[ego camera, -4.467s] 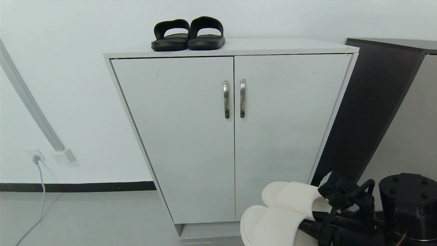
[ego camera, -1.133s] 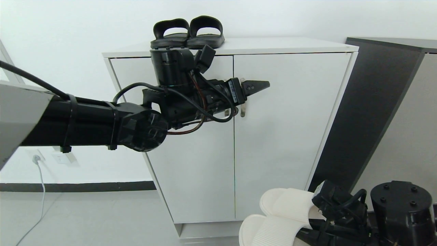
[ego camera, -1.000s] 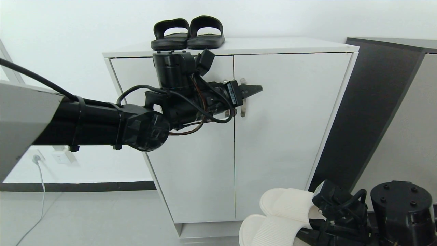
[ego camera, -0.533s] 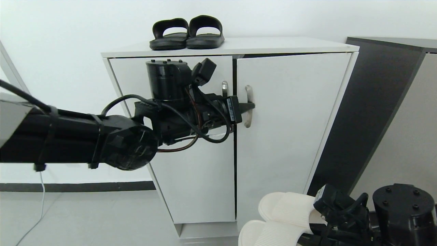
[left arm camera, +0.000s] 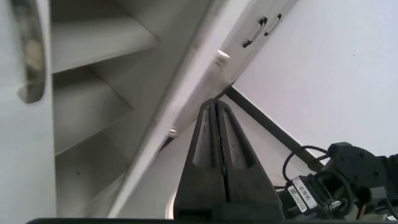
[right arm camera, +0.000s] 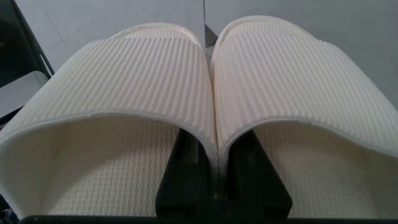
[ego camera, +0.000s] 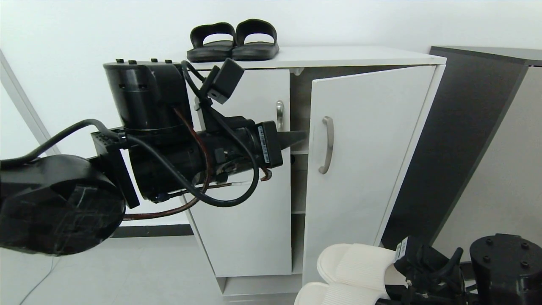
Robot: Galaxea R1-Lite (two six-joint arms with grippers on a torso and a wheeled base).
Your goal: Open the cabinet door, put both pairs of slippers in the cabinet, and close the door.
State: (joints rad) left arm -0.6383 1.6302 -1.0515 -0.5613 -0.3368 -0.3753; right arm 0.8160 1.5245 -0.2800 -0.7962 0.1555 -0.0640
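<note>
The white cabinet (ego camera: 347, 54) has its right door (ego camera: 364, 169) swung partly out, showing shelves (left arm camera: 99, 40) inside. Its left door (ego camera: 245, 220) is closed. My left gripper (ego camera: 300, 137) is shut and holds nothing. Its tip sits in the gap beside the right door's edge, apart from the door's handle (ego camera: 326, 145); in the left wrist view the gripper (left arm camera: 217, 106) points along that door edge. A black pair of slippers (ego camera: 233, 40) rests on the cabinet top. My right gripper (right arm camera: 214, 165) is low at the right, shut on the inner walls of the white pair of slippers (ego camera: 351, 271).
A dark cabinet (ego camera: 465, 127) stands close against the white one's right side. A grey conduit (ego camera: 21, 97) runs down the wall on the left. Bare floor (ego camera: 161, 271) lies in front of the left door.
The right door has swung further open. My left arm has drawn back toward the camera, and its tip has come off the handle. The right arm with the white slippers sits slightly lower.
</note>
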